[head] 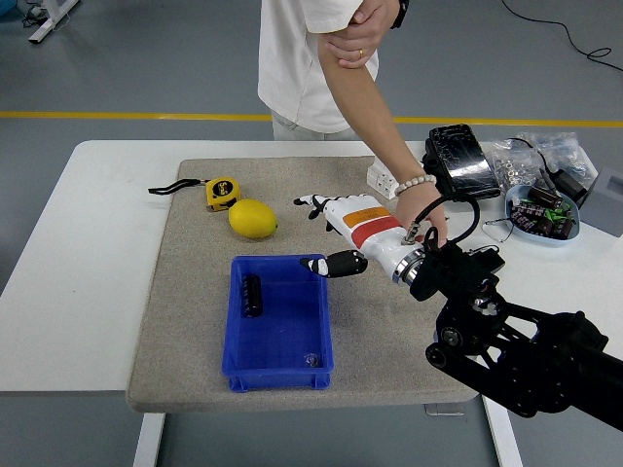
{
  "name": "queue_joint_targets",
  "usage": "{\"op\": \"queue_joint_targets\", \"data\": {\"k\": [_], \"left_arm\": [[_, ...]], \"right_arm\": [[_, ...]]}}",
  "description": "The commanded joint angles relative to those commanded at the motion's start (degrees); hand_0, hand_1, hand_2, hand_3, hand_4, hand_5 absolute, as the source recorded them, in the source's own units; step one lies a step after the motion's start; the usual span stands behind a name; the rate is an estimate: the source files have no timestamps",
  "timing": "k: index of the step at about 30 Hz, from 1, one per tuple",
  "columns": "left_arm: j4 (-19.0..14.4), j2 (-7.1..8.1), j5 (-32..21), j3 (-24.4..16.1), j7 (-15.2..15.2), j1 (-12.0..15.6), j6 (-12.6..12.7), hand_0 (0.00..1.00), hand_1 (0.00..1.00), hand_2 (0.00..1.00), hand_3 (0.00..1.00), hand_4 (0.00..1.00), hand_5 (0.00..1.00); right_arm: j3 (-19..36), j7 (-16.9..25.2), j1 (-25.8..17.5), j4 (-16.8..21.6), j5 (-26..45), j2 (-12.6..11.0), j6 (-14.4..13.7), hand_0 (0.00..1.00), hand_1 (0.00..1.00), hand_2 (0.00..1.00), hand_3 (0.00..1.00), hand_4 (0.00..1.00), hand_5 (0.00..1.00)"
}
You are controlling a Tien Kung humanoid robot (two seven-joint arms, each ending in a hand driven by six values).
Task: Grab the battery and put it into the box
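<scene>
Left of the empty, loosely open robot hand (336,233), the battery (252,295) lies in the box (316,336); a person's hand (424,216) close behind risks collision.

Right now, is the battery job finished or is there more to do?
It looks finished. The battery lies inside the blue box. The right hand is open, holding nothing, beside the box. Nothing seems left for this battery. A person's hand reaches down by the robot's wrist.
</scene>
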Motion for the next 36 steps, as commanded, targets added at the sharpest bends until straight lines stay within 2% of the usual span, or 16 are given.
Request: {"op": "queue_joint_targets", "data": {"k": [15, 19, 23, 27, 32, 36], "left_arm": [[0.01, 0.01, 0.70, -0.49, 0.21, 0.06, 0.00, 0.604, 0.556, 0.650, 0.586, 0.641, 0.592], [-0.01, 0.02, 0.16, 0.00, 0.08, -0.30, -0.01, 0.603, 0.560, 0.651, 0.586, 0.640, 0.593], [0.01, -0.02, -0.55, 0.39, -0.11, -0.53, 0.01, 0.604, 0.557, 0.650, 0.586, 0.639, 0.594], [0.01, -0.12, -1.36, 0.88, -0.29, -0.73, -0.01, 0.604, 0.557, 0.650, 0.586, 0.639, 0.594], [0.00, -0.14, -1.61, 1.05, -0.33, -0.73, -0.07, 0.602, 0.561, 0.651, 0.585, 0.638, 0.595], [-0.02, -0.20, -1.08, 0.79, -0.17, -0.69, -0.12, 0.602, 0.560, 0.650, 0.585, 0.637, 0.594]], "right_arm": [[-0.44, 0.32, -0.55, 0.50, -0.09, -1.27, 0.42, 0.316, 0.470, 0.672, 0.836, 0.881, 0.349], [-0.61, 1.00, -0.61, -0.14, 0.16, -2.71, 1.01, 0.315, 0.470, 0.664, 0.835, 0.879, 0.355], [-0.49, 1.20, -1.07, -0.94, -0.79, -5.14, 2.05, 0.315, 0.473, 0.671, 0.835, 0.884, 0.351], [-0.36, 1.67, -2.10, -1.00, -1.23, -8.63, 3.69, 0.315, 0.473, 0.671, 0.835, 0.884, 0.351], [-0.49, 2.42, -2.78, -1.44, -1.29, -10.02, 4.52, 0.337, 0.490, 0.678, 0.837, 0.897, 0.348], [-1.53, 3.50, -2.60, -2.91, -0.96, -9.75, 4.85, 0.356, 0.494, 0.681, 0.841, 0.906, 0.354]]}}
